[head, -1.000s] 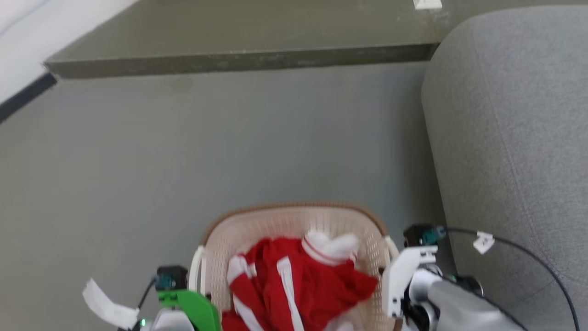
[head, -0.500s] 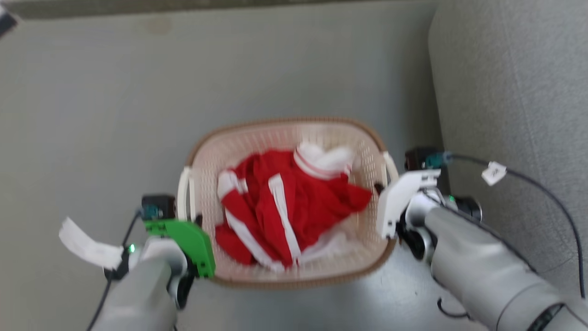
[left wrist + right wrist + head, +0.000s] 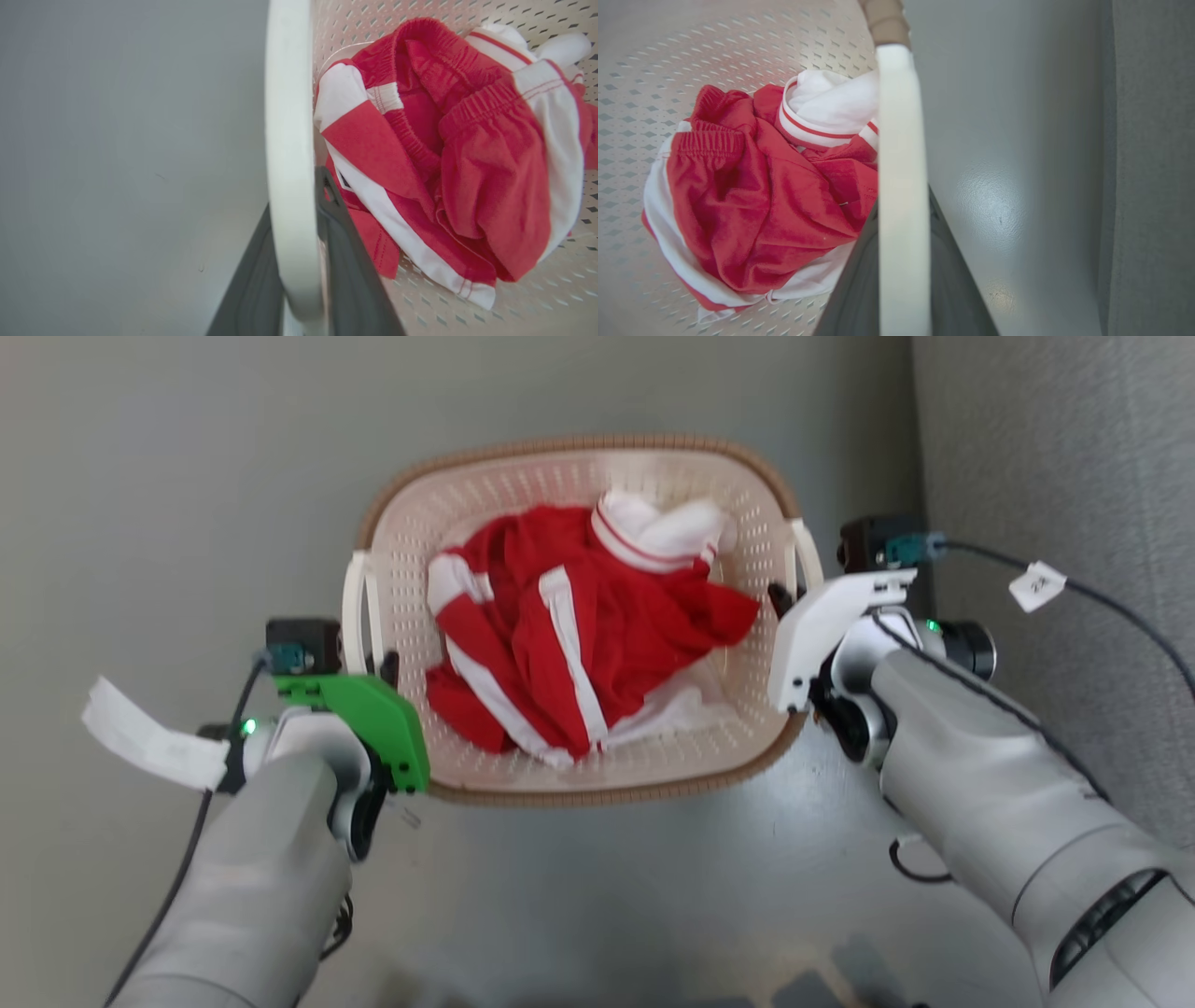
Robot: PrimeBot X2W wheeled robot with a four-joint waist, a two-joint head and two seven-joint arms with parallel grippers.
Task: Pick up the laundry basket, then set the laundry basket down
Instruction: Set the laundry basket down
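- The grasp is made on both sides of the laundry basket (image 3: pixel 579 442), so the pick-up is at least under way. The setting down is left to do.
- From above I cannot tell whether the base is clear of the grey floor (image 3: pixel 187 476). It may be lifted a little, or it may be resting there.
- The left gripper (image 3: pixel 375 663) is closed on the white left handle (image 3: pixel 353 602). In the left wrist view the handle bar runs straight up between the two dark fingers (image 3: pixel 343 270), which press against it on either side with no free gap showing.
- The right gripper (image 3: pixel 790 597) is clamped the same way on the right handle (image 3: pixel 808 555). In the right wrist view the white bar stands between its fingers (image 3: pixel 945 275), one inside the basket wall and one outside.
- The basket lies between the two grippers, its perforated wall just inward of each one, and its brown rim looks level from above.
- A crumpled red garment with white stripes (image 3: pixel 579 635) lies loose in the basket, inward of both grippers and touching neither.
- Just outward of the right gripper is a grey upholstered piece (image 3: pixel 1055 457), probably a sofa. It is near enough that the right arm has little room on that side when the basket goes down.
- Outward of the left gripper there is bare floor.
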